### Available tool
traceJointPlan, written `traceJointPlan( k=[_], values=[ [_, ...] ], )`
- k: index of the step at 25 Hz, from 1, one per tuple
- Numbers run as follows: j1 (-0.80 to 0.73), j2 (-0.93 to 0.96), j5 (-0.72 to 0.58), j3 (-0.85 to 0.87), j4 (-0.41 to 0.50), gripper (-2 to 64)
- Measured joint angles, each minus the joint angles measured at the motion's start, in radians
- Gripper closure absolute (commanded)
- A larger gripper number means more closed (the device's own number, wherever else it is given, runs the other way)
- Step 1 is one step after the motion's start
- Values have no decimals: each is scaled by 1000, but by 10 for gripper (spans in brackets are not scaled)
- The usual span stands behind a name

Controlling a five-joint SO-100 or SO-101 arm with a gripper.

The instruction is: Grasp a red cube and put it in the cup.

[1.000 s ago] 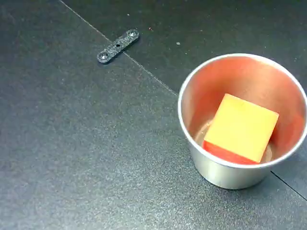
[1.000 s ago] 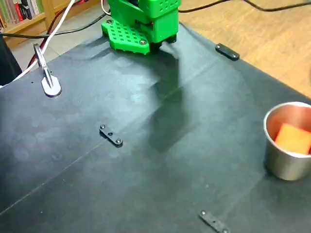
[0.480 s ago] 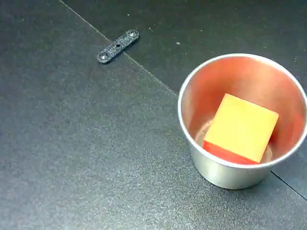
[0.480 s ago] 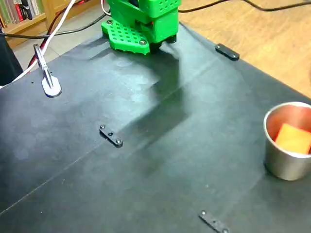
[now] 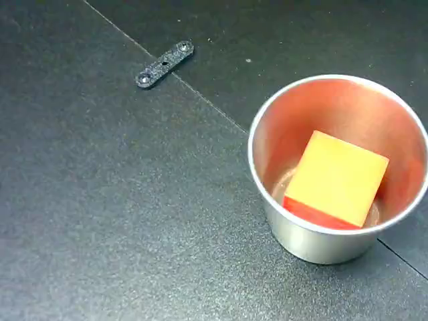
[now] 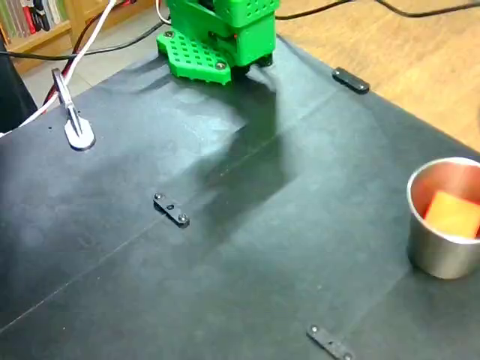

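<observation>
No claw shows in either fixed view, so its spread cannot be told; only the green base stands at the mat's far edge; the cube lies tilted inside the cup near the mat's right edge; both unmoved since half a second ago; the arm's shadow has shifted slightly.
</observation>
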Motion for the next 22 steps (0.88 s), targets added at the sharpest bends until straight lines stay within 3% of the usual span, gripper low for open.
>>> traceJointPlan(
  k=[6, 22],
  values=[
    [11, 166, 0, 179, -43, 226],
    [15, 167, 0, 195, -43, 226]
  ],
)
